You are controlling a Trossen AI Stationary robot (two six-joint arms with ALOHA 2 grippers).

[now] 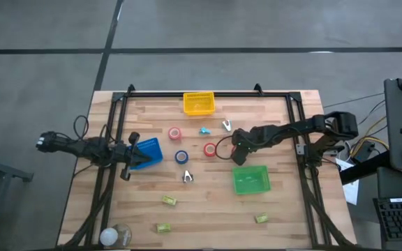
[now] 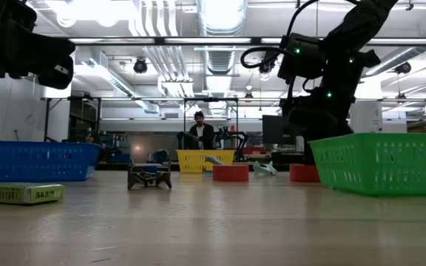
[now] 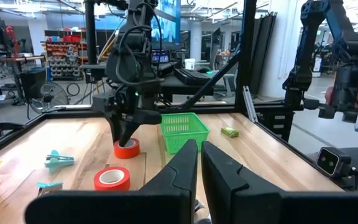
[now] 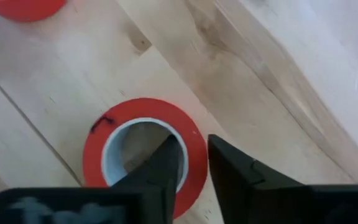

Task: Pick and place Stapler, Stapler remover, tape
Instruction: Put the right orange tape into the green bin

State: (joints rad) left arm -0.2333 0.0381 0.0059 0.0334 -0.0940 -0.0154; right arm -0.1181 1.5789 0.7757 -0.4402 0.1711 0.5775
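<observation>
Right tool (image 4: 194, 158) is pinching the red tape roll's (image 4: 143, 146) wall on the counter (image 4: 278, 81) — green basket (image 1: 250, 179) sitting close beside. Left tool (image 3: 199, 163) is waiting pressed together at the blue basket (image 1: 147, 151).

A pale wooden plank table (image 1: 208, 209) with a black frame round its edges carries everything. Right under the right claw (image 1: 218, 150), with one finger inside its hole and one outside, a red tape roll (image 1: 210, 149) lies flat on the boards. Just to the near-edge side of the claw sits a green basket (image 1: 250, 180). Beyond the claw, at the far edge, stands a yellow basket (image 1: 199, 103). Further across the table from the claw lie a blue tape roll (image 1: 181, 157), a pinkish roll (image 1: 175, 132) and a blue basket (image 1: 147, 153). A small teal clip (image 1: 204, 130) and a metal staple remover (image 1: 227, 126) lie near the claw; three small green boxes (image 1: 169, 201) lie toward the near edge.
</observation>
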